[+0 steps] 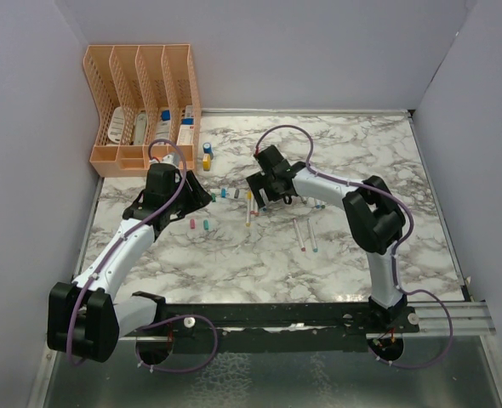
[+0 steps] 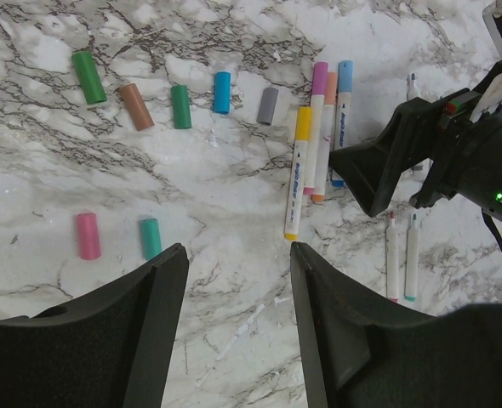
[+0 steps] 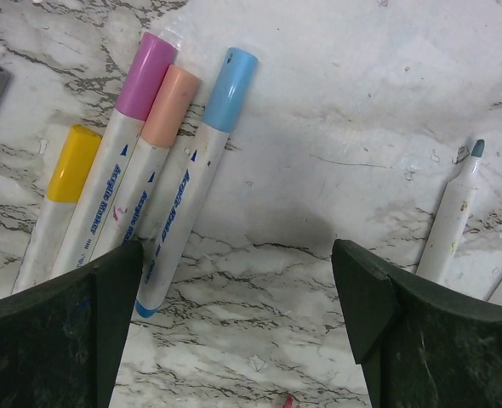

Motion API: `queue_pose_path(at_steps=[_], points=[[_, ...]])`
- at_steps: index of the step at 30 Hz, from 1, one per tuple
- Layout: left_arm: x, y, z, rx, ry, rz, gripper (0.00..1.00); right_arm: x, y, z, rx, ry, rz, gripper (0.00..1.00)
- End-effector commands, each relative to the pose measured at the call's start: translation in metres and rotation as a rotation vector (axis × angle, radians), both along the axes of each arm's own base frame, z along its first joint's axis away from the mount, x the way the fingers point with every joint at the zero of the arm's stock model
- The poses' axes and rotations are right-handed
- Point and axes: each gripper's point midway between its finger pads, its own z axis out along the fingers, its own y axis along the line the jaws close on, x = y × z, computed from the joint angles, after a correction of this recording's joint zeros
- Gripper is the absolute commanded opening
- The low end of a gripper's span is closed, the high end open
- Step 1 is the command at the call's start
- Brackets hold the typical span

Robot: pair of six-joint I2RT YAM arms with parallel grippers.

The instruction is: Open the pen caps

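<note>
Several loose pen caps lie in a row on the marble: green (image 2: 89, 77), brown (image 2: 136, 106), green (image 2: 180, 106), blue (image 2: 222, 92) and grey (image 2: 268, 105). A pink cap (image 2: 88, 235) and a teal cap (image 2: 151, 238) lie nearer. Several capped pens lie side by side, with a yellow cap (image 3: 72, 161), a pink cap (image 3: 146, 75), an orange cap (image 3: 170, 93) and a blue cap (image 3: 231, 85). My right gripper (image 3: 238, 263) stands open low over the marble with its fingers either side of the blue-capped pen (image 3: 183, 212), holding nothing. My left gripper (image 2: 238, 251) is open and empty, short of the yellow-capped pen (image 2: 298, 170).
Uncapped white pens (image 1: 298, 231) lie right of the capped group, one with a teal tip (image 3: 455, 221) beside my right finger. An orange desk organiser (image 1: 145, 106) stands at the back left, with a small blue item and a small yellow one (image 1: 207, 155) next to it.
</note>
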Motion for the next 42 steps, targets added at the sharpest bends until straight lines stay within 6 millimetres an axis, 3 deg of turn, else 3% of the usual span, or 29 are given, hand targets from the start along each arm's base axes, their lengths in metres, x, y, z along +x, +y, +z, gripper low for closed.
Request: queue_pose_path(at_steps=[1,10,20,29,32,38,42], points=[[0.008,-0.003,0.015,-0.014,-0.048,-0.013,0.54,0.002,0.005,-0.005,-0.002,0.007,-0.013,0.91],[0.009,-0.003,0.017,-0.012,-0.052,-0.012,0.54,-0.003,0.009,-0.009,0.014,0.037,-0.002,0.64],[0.010,-0.006,0.020,-0.042,-0.055,-0.010,0.54,-0.021,0.006,-0.016,0.044,0.080,0.015,0.44],[0.016,-0.019,0.024,-0.105,-0.057,-0.034,0.54,-0.029,0.012,-0.014,0.097,0.102,0.029,0.09],[0.019,-0.022,0.030,-0.130,-0.063,-0.030,0.54,-0.024,0.009,-0.003,0.112,0.079,-0.002,0.01],[0.033,-0.038,0.042,-0.201,-0.075,-0.049,0.54,-0.007,-0.004,0.040,0.150,-0.046,-0.080,0.01],[0.045,-0.054,0.046,-0.240,-0.081,-0.067,0.54,-0.005,-0.001,0.069,0.184,-0.101,-0.038,0.01]])
